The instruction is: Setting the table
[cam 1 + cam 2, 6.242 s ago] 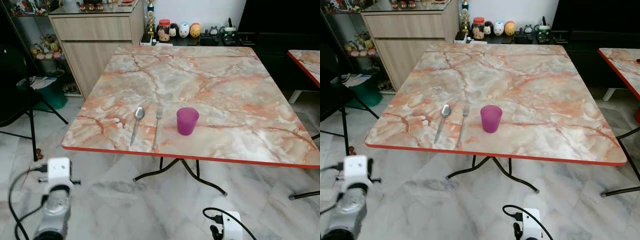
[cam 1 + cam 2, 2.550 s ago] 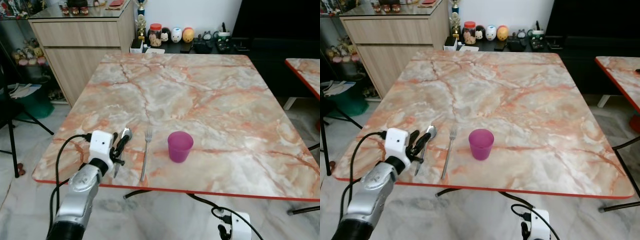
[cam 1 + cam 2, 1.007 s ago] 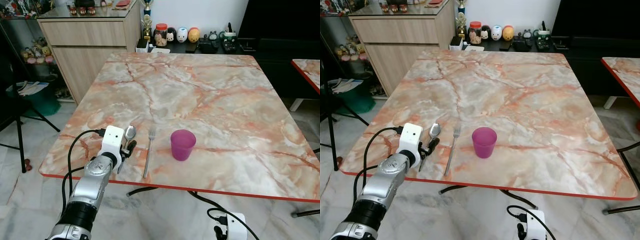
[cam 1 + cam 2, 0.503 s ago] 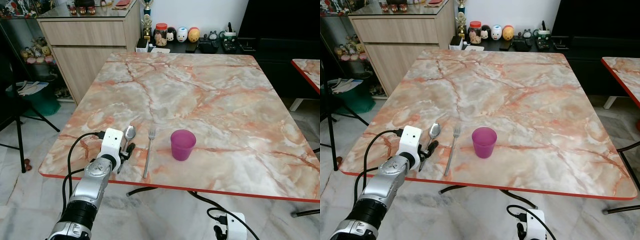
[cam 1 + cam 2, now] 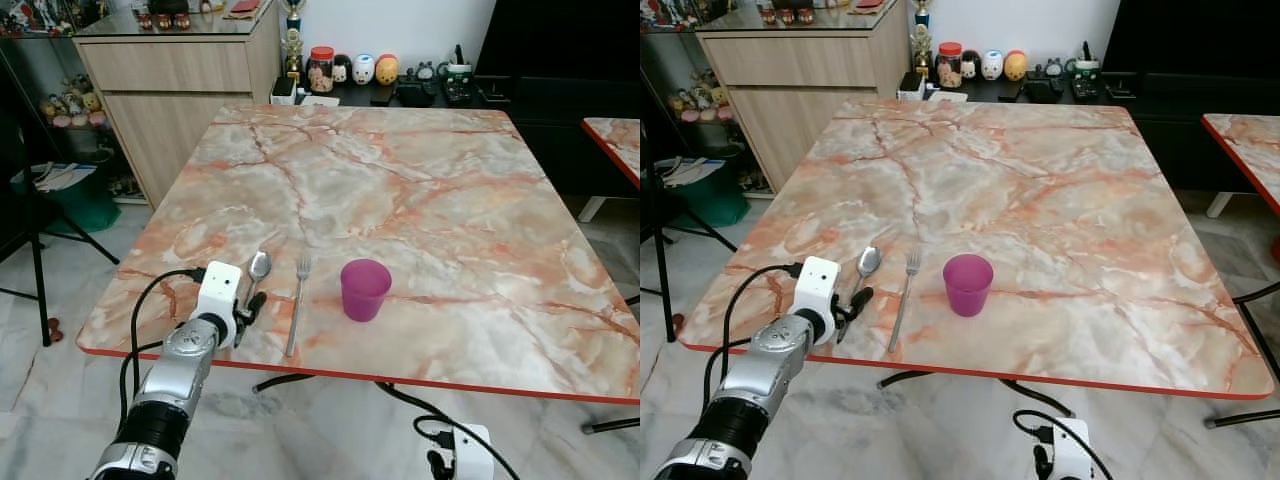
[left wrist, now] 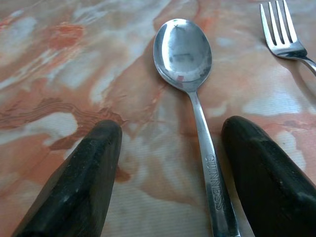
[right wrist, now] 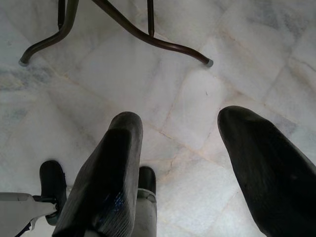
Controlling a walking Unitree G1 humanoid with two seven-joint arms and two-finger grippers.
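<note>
On the marble table (image 5: 420, 190), near its front edge, lie a silver spoon (image 5: 259, 266) and a fork (image 5: 296, 305) side by side, with a purple cup (image 5: 363, 289) upright to their right. My left gripper (image 5: 247, 306) is open and low over the spoon's handle. In the left wrist view its two fingertips (image 6: 98, 148) straddle the handle of the spoon (image 6: 183, 49), apart from it on both sides, and the fork (image 6: 282, 29) lies just beyond. My right gripper (image 7: 180, 123) hangs open over the floor.
A wooden cabinet (image 5: 180, 90) stands at the back left, with small figurines (image 5: 350, 70) on a low dark shelf behind the table. A second table's corner (image 5: 615, 135) shows at the right. A black chair's legs (image 5: 40, 290) and a green bin (image 5: 70, 195) are at the left.
My left arm has moved from my side and reached the spoon; over the last second it drew back slightly along the handle. Spoon, fork and cup have not moved on the table.
</note>
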